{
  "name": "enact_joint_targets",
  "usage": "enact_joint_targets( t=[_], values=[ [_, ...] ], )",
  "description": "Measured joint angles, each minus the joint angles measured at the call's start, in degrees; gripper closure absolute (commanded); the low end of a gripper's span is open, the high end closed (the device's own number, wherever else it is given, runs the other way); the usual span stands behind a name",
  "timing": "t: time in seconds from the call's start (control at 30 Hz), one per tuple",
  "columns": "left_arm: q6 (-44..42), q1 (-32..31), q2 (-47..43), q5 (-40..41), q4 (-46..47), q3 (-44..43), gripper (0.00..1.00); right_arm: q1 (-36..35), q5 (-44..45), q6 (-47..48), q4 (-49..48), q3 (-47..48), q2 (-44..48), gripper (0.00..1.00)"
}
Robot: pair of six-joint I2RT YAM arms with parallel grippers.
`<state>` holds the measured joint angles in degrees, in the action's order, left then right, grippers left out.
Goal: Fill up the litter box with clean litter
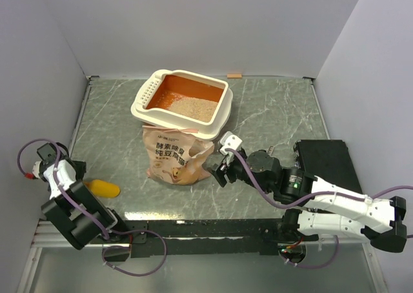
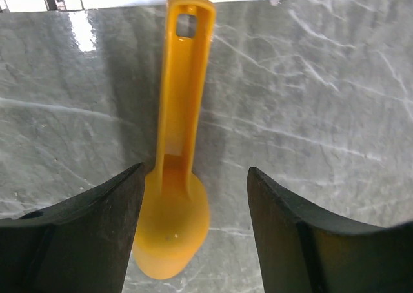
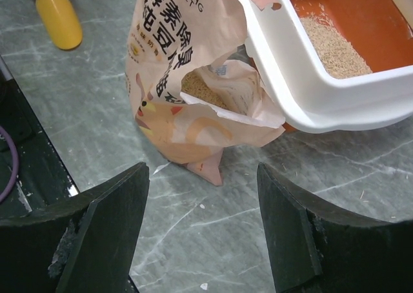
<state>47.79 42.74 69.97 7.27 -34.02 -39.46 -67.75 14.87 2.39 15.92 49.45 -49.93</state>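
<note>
Judged as partly done. Inside the litter box, only a patch of clean litter, heaped toward the 4 o'clock part of the floor. Toward the perforated end, bare orange bottom. More of the same granules visible through the torn mouth of the paper bag in the right wrist view, so probably several more loads needed before calling it full.

As for the litter box: found at about 11 to 12 o'clock from the middle of the table, near the far edge, open side up. Long axis lying roughly from 9 to 3 o'clock, turned slightly clockwise, with the perforated end pointing to about 9 o'clock. Near rim touching the top of the bag, which stands just at 6 o'clock of it. Not possible to tell whether flat on the table or propped a little on the bag.

As for the left gripper: jaws wide apart, gripping nothing, hanging over the yellow-orange scoop, which lies on the table at about 8 o'clock, bowl close beside one finger. Contact there not clear.

As for the right gripper: also wide apart and empty, facing the bag's lower corner, near but apart from it.
</note>
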Motion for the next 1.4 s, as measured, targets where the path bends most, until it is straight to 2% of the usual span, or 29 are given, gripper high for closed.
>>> enact_joint_targets(
  t=[0.3, 0.5, 0.57, 0.67, 0.7, 0.77, 0.8, 1.1, 1.2, 1.4],
  values=[
    [0.04, 0.26, 5.92, 1.57, 0.35, -0.02, 0.33, 0.00, -1.09, 0.04, -0.02, 0.00, -2.08, 0.25],
    [0.11, 0.33, 8.48, 2.78, 0.44, -0.44, 0.42, 0.00, -1.53, 0.00, -0.28, 0.00, -2.21, 0.25],
    [0.09, 0.35, 8.72, 3.15, 0.33, -0.52, 0.51, 0.00, -1.53, -0.02, -0.57, 0.00, -2.05, 0.25],
    [-0.02, 0.35, 8.90, 3.50, 0.35, -0.52, 0.69, 0.00, -1.53, -0.02, -0.92, -0.02, -1.51, 0.25],
    [-0.11, 0.35, 9.01, 3.54, 0.48, -0.52, 0.81, 0.00, -1.53, -0.04, -0.94, -0.02, -1.29, 0.25],
    [-0.09, 0.35, 9.05, 3.54, 0.57, -0.57, 0.90, 0.00, -1.55, -0.24, -1.03, -0.07, -0.61, 0.25],
    [-0.07, 0.22, 9.05, 3.61, 0.70, -0.59, 0.99, 0.00, -1.64, -0.46, -1.29, -0.26, -0.15, 0.25],
    [-0.79, -5.62, 7.30, 2.78, 1.49, -0.63, 0.99, 0.00, -1.90, -1.49, -0.44, -1.22, 4.15, 0.25],
    [-2.19, -8.52, 3.87, 1.55, 1.16, -1.07, 0.99, 0.00, -1.92, -1.51, 0.42, -1.22, 5.18, 0.25],
    [-4.98, -9.79, -4.94, -2.08, 0.31, -5.38, 0.99, 0.00, -2.36, -2.82, 1.64, -1.22, 6.49, 0.24]
  ],
)
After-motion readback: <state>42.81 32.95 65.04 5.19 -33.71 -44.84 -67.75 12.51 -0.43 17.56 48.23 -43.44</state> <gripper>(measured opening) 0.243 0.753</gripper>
